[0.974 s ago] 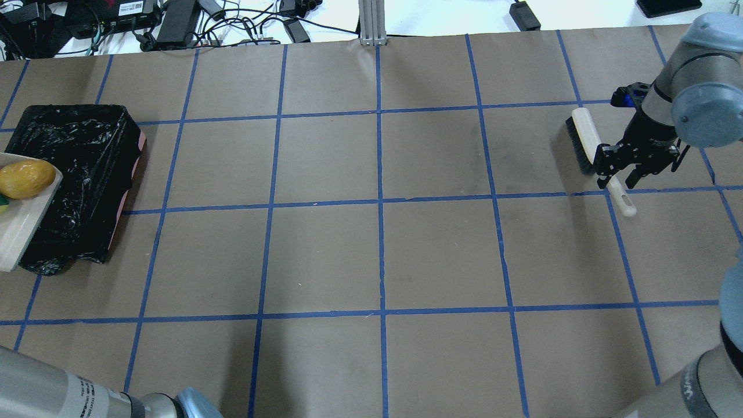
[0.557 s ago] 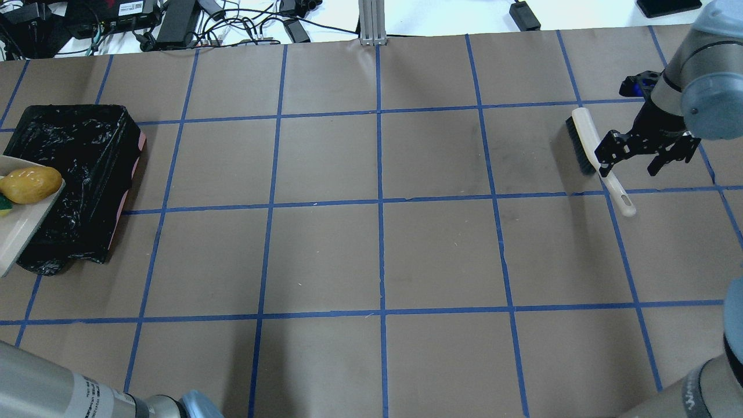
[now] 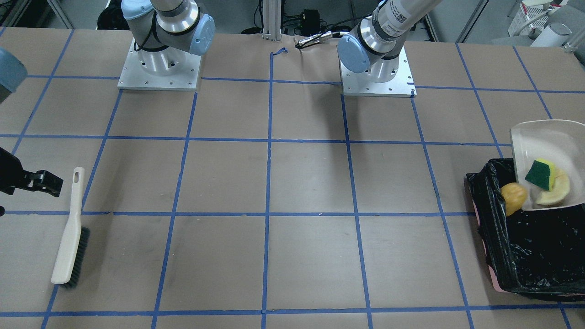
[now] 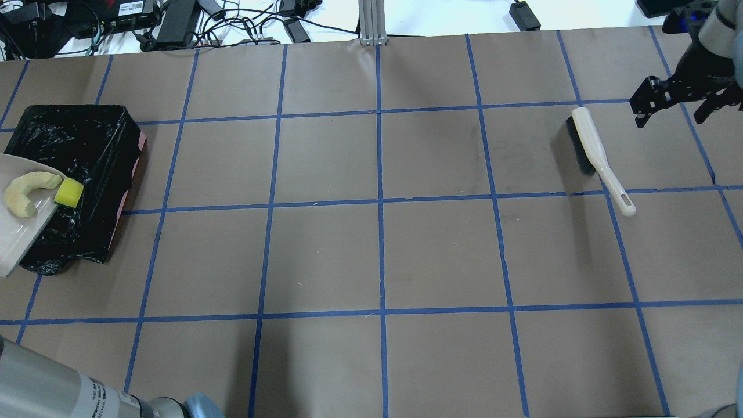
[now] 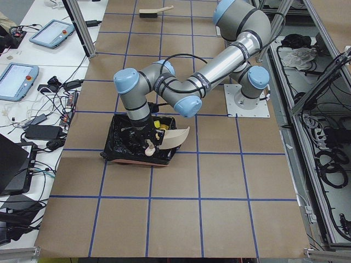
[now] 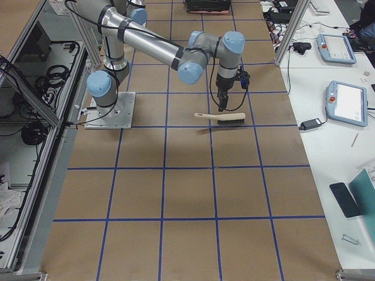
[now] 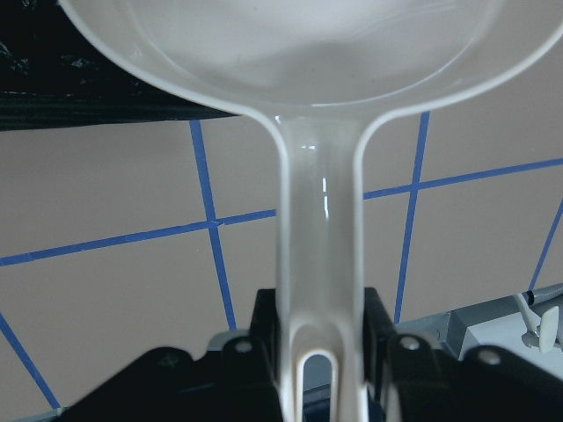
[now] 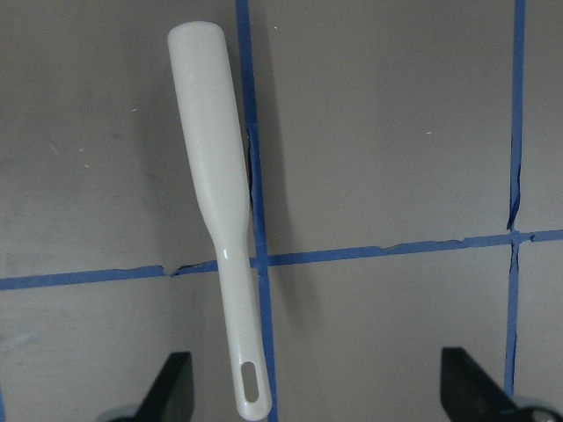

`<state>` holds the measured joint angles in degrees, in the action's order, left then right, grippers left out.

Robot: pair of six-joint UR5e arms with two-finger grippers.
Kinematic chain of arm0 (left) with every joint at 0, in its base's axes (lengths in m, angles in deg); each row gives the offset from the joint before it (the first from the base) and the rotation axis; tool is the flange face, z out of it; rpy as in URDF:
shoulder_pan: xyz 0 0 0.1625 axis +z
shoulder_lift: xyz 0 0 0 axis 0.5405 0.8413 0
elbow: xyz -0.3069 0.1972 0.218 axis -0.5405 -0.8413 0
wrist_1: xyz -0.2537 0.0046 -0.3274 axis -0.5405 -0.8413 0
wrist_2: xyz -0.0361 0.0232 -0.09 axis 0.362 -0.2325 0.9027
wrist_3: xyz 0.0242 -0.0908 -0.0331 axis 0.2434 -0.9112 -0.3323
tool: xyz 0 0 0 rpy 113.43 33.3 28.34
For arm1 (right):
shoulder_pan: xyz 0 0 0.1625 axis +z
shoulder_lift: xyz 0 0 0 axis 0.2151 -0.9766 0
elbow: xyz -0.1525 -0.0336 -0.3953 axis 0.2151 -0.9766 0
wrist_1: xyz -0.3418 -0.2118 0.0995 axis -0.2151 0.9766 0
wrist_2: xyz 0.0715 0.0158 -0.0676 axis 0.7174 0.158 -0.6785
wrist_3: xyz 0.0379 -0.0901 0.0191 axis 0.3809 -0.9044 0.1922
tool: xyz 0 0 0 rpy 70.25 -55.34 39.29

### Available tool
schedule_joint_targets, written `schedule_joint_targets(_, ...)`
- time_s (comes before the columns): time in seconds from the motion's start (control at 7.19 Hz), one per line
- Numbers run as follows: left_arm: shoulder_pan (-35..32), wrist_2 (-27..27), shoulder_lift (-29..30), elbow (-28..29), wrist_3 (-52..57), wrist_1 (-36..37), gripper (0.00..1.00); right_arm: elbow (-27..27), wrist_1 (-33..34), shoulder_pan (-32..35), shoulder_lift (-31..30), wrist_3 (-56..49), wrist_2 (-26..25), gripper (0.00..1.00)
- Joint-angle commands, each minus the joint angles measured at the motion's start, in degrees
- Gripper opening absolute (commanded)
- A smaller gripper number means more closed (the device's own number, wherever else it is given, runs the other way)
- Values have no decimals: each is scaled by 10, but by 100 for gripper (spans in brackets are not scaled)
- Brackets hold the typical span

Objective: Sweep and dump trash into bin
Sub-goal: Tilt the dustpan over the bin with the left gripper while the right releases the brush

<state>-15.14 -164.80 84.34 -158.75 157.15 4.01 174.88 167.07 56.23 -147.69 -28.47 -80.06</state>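
Since a second ago your dustpan [image 3: 544, 137] tips steeper and the potato lump [image 3: 514, 197] has slid off, showing just under its lip inside the bin [image 3: 525, 260]; sponge [image 3: 539, 175] and slice [image 3: 555, 192] sit at the lip. Left gripper [image 7: 321, 352] jaws clamp the handle [image 7: 321, 246]; right gripper [image 8: 321, 391] jaws stand wide, lifted clear of the brush [image 4: 586, 136]. Risk: the lip hangs near the bin's rim, so those two may drop outside. Table [image 4: 377, 255] is taped brown paper; cables [image 4: 232, 23] lie beyond.

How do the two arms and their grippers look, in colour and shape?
The left arm and right arm are silver tubes with pale blue joint caps. The left arm carries a printed label and a black cable. The left gripper and right gripper are black.
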Motion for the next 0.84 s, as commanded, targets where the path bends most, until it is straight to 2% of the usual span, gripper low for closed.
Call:
schedule_joint_targets(0.0, -3, -6, -5, -1, 8, 1, 3, -4, -57, 30, -64, 30, 35, 100)
schedule_joint_targets(0.28, -22, -38, -10, 0, 27, 27, 3, -5, -49, 124, -65, 64, 26, 100)
schedule_joint_targets(0.42, -25, -40, -12, 1, 27, 39, 3, -5, -49, 153, -64, 127, 35, 100)
schedule_joint_targets(0.7, -38, -64, -14, 4, 27, 43, 3, 0, -60, 176, -64, 128, 57, 100)
